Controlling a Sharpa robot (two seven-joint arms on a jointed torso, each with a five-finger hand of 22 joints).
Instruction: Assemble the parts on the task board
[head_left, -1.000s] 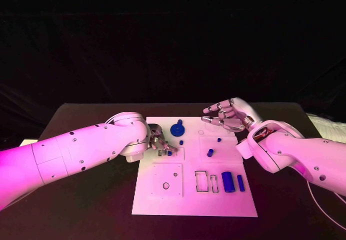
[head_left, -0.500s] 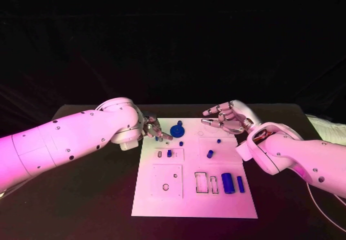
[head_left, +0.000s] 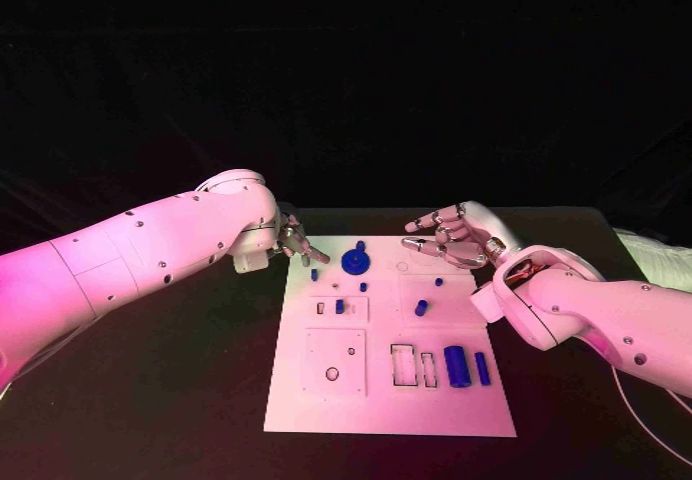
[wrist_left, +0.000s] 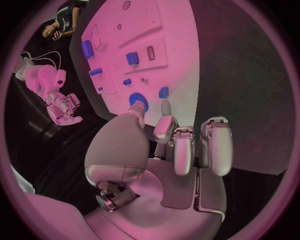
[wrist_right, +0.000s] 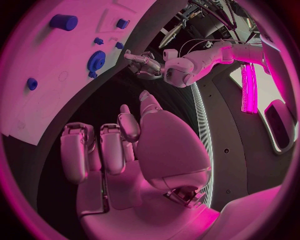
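Hovering over the far left corner of the white board (head_left: 387, 400), left hand (head_left: 300, 246) with fingers loosely apart and nothing in them, so basically released. Just right of its fingertips, a round blue gear (head_left: 356, 263) sitting on the far part of the board, with a tiny blue peg (head_left: 315, 272) right beside it on the far side. Same gear (wrist_left: 139, 100) seen just past the fingers in the left wrist view, not touching them as far as can be told.

Over on the far right edge of the board, right hand (head_left: 454, 233) hanging with fingers curled a bit but apart, empty too. In its wrist view, fingers (wrist_right: 113, 146) loose above dark table (wrist_right: 81, 107), board off to one side.

Rest of the blue bits scattered mid-board: small block (head_left: 339, 307) in a slot left of centre, short peg (head_left: 420, 307) standing right of centre, and near the front a fat cylinder (head_left: 454, 365) lying next to a thin bar (head_left: 480, 367), right of two empty rectangular slots (head_left: 414, 364).
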